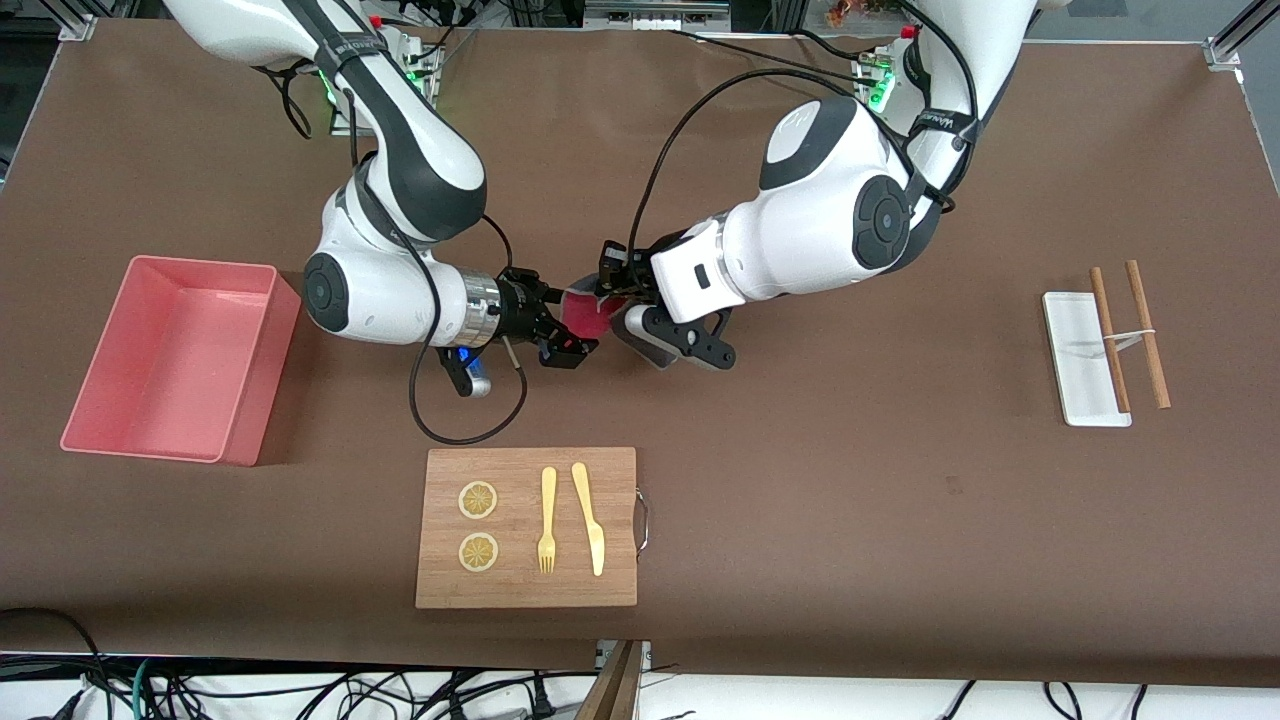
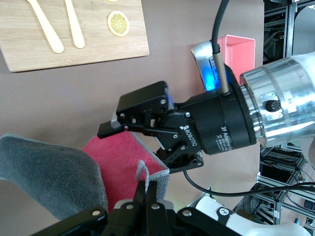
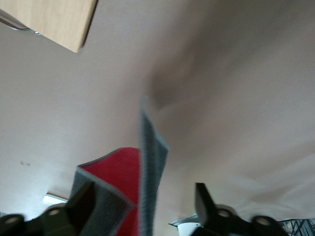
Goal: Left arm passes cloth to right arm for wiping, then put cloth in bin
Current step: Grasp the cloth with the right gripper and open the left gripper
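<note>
The cloth [image 1: 584, 312], crimson-pink on one face and grey on the other, hangs in the air between the two hands, over the table's middle. My left gripper [image 1: 612, 288] is shut on the cloth's edge; in the left wrist view the left gripper [image 2: 147, 189] pinches a grey fold of the cloth [image 2: 115, 164]. My right gripper [image 1: 570, 323] is open, one finger on each side of the cloth. The right wrist view shows the cloth [image 3: 123, 172] inside the right gripper [image 3: 142, 201]. The pink bin [image 1: 262, 370] stands empty toward the right arm's end.
A wooden cutting board [image 1: 620, 580] with two lemon slices, a fork and a knife lies nearer the front camera than the hands. A white tray [image 1: 1075, 340] with chopsticks [image 1: 1148, 335] lies toward the left arm's end. A black cable [image 1: 470, 430] loops under the right wrist.
</note>
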Controlling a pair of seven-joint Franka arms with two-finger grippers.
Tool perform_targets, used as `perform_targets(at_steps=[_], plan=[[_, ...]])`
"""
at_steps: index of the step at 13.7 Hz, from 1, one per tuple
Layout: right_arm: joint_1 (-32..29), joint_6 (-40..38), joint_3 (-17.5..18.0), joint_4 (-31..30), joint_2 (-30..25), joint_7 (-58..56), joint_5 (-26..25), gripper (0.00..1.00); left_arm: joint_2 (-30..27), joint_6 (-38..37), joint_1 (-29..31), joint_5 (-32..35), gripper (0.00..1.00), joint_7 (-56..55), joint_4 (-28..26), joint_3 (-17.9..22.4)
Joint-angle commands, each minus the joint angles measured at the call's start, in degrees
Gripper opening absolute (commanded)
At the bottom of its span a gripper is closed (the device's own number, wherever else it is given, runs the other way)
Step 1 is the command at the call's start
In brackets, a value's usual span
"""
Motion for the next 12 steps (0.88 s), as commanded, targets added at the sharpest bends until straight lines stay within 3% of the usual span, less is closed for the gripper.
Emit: perform_targets(at_steps=[1, 12], plan=[[-0.29, -1.12, 0.37, -0.45, -0.34, 0.45, 0.74, 0.0, 0.61, 0.02, -0.55, -1.48, 0.0, -0.44, 1.5, 0.44], [-0.38, -1.48, 0.28, -0.1, -0.43, -0.16, 0.57, 0.0, 0.44, -0.07, -0.03, -1.39, 0.0, -0.35, 1.5, 0.52]])
